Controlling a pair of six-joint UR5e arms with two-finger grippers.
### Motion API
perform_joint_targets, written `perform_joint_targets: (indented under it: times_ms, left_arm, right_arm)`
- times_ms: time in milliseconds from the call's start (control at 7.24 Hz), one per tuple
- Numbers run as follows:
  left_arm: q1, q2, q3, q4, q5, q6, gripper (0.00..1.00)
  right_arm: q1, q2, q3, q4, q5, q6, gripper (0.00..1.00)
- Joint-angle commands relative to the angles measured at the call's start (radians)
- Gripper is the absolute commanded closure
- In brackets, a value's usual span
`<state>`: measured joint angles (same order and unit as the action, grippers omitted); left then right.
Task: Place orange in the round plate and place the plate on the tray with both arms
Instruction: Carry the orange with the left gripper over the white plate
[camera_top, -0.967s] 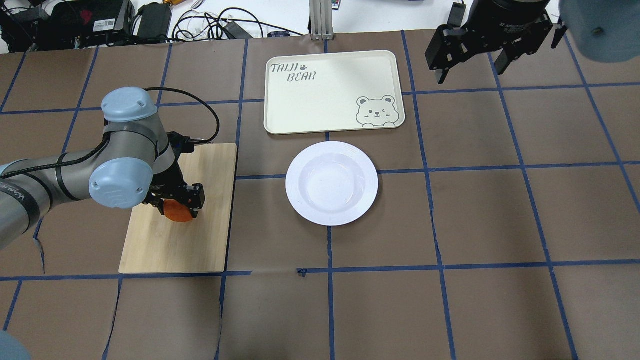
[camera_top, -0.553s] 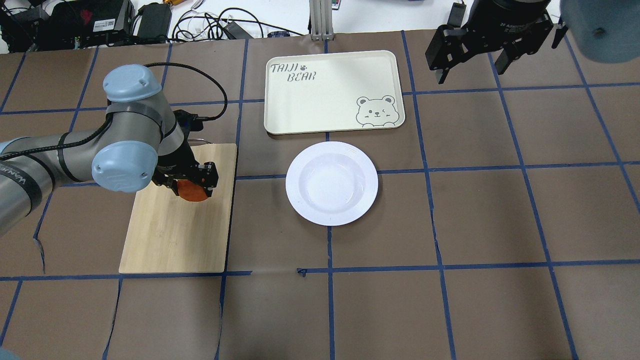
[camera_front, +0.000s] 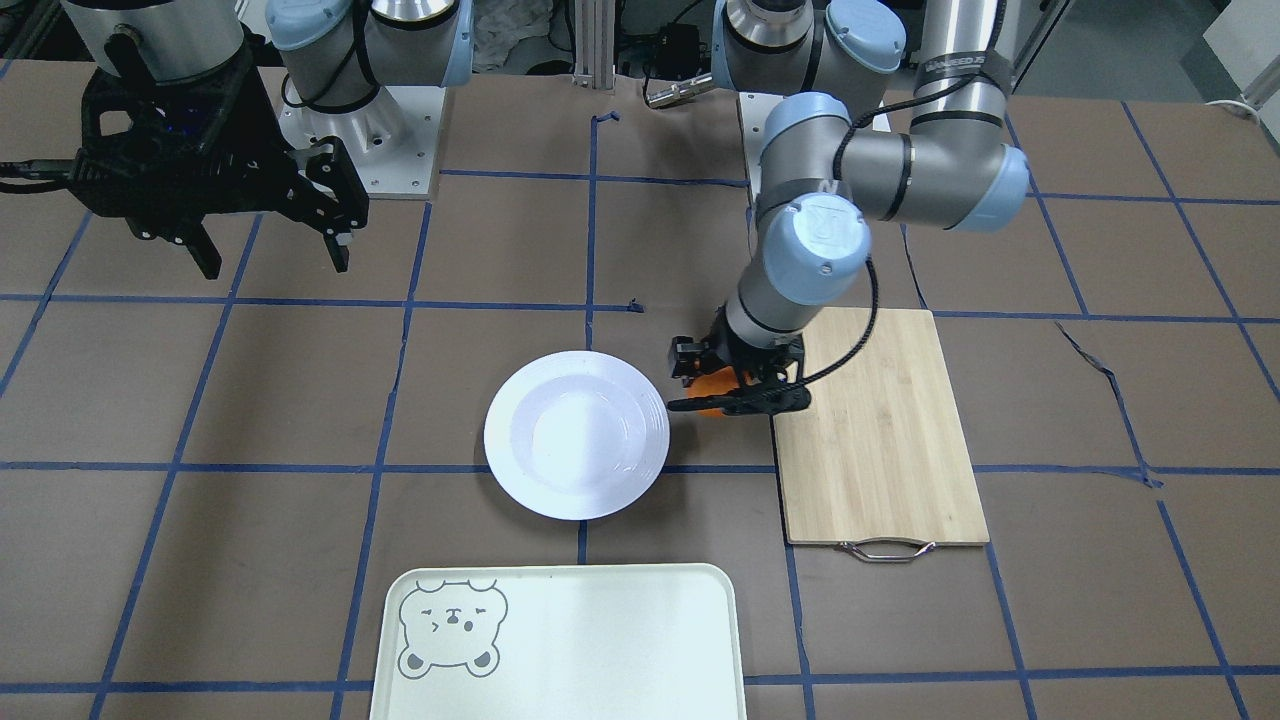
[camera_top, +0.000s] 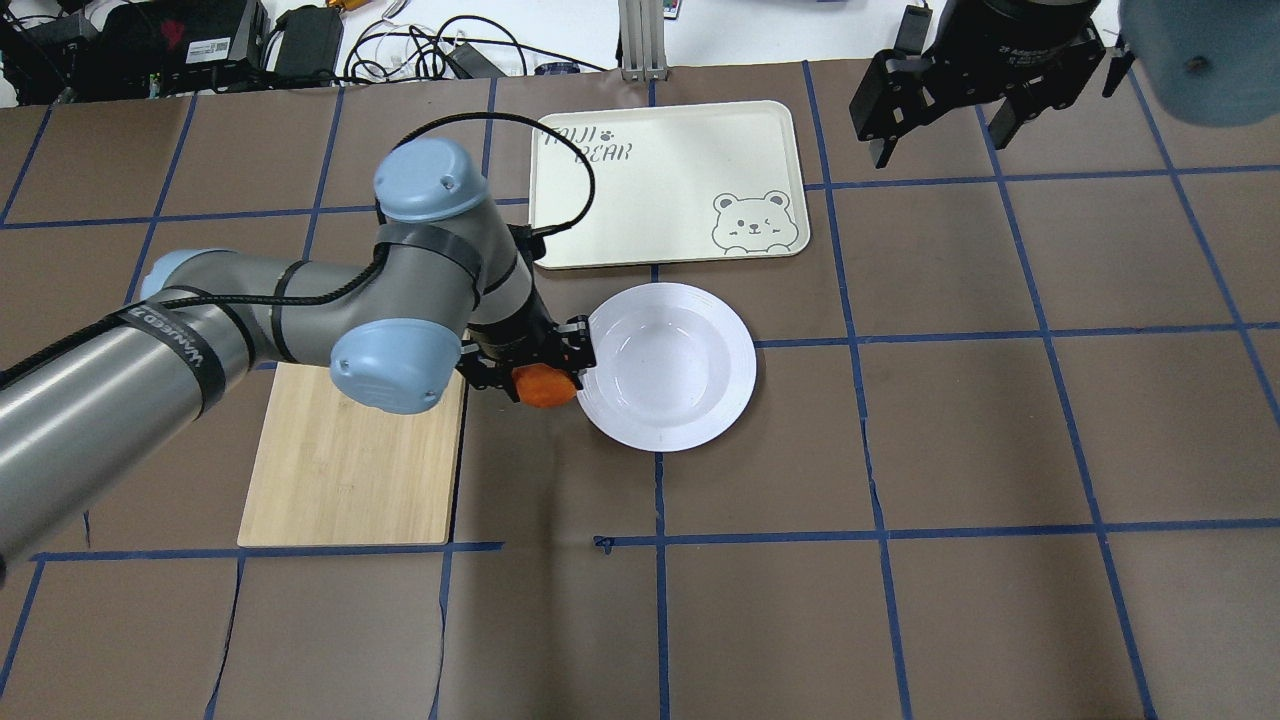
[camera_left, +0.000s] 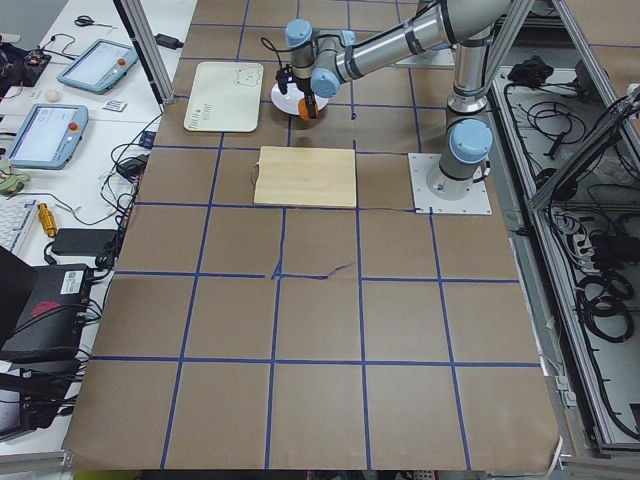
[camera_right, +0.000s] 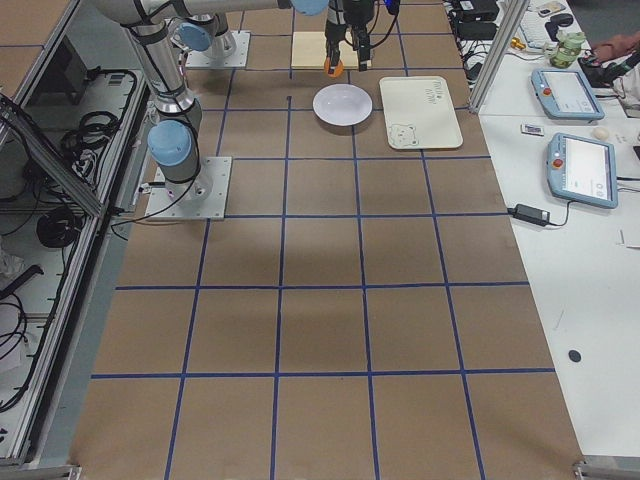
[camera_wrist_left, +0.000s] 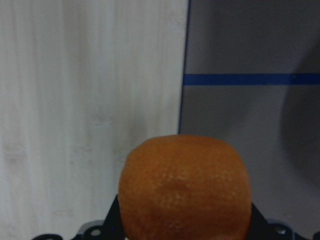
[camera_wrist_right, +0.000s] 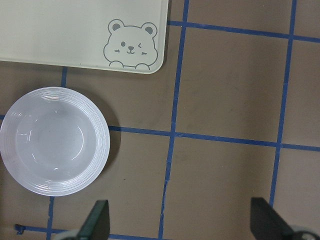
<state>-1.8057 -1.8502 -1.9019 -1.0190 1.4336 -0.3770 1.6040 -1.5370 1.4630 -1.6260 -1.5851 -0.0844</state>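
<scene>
My left gripper (camera_top: 535, 375) is shut on the orange (camera_top: 543, 385), held above the table just at the left rim of the round plate (camera_top: 700, 420). The front view shows the orange (camera_front: 712, 385) between the black fingers, right of the plate (camera_front: 520, 470). It fills the lower left wrist view as a dimpled orange (camera_wrist_left: 185, 187). The white plate holds nothing. The cream tray (camera_top: 660, 240) with a bear face lies just beyond the plate. My right gripper (camera_top: 940, 110) hangs open, high at the far right; its wrist view looks down on the plate (camera_wrist_right: 100, 150) and tray (camera_wrist_right: 75, 50).
A wooden cutting board (camera_top: 350, 480) with a metal handle (camera_front: 885, 548) lies left of the plate, partly under my left arm. Cables and electronics (camera_top: 200, 40) crowd the far table edge. Blue tape lines cross the brown table.
My left arm has carried the orange rightward off the cutting board to the plate's left rim. The right gripper has stayed where it was.
</scene>
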Motion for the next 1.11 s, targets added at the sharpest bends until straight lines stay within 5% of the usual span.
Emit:
perform_joint_targets:
  times_ms: [0,138,276,415,691,967]
  left_arm:
    - [-0.118,-0.090,0.003,0.201,-0.016,-0.179,0.78]
    - [-0.144,-0.125,0.001,0.253,-0.016,-0.234,0.76]
    - [-0.161,-0.147,0.003,0.260,-0.010,-0.244,0.52]
    - [-0.161,-0.153,0.006,0.276,-0.007,-0.244,0.01]
    - [-0.156,-0.132,0.062,0.252,-0.001,-0.226,0.00]
    - [-0.114,-0.068,0.185,-0.050,0.007,-0.150,0.00]
  right_arm:
    - [0.001,0.000,0.000,0.000,-0.001,0.000,0.00]
    - [0.002,0.000,0.000,0.000,0.004,-0.001,0.00]
    - [-0.001,0.000,0.000,0.000,0.001,-0.002,0.00]
    - [0.001,0.000,0.000,0.000,0.002,-0.002,0.00]
    - [-0.001,0.001,0.000,0.000,0.005,-0.009,0.00]
    - [-0.003,0.003,0.017,-0.005,0.011,-0.008,0.00]
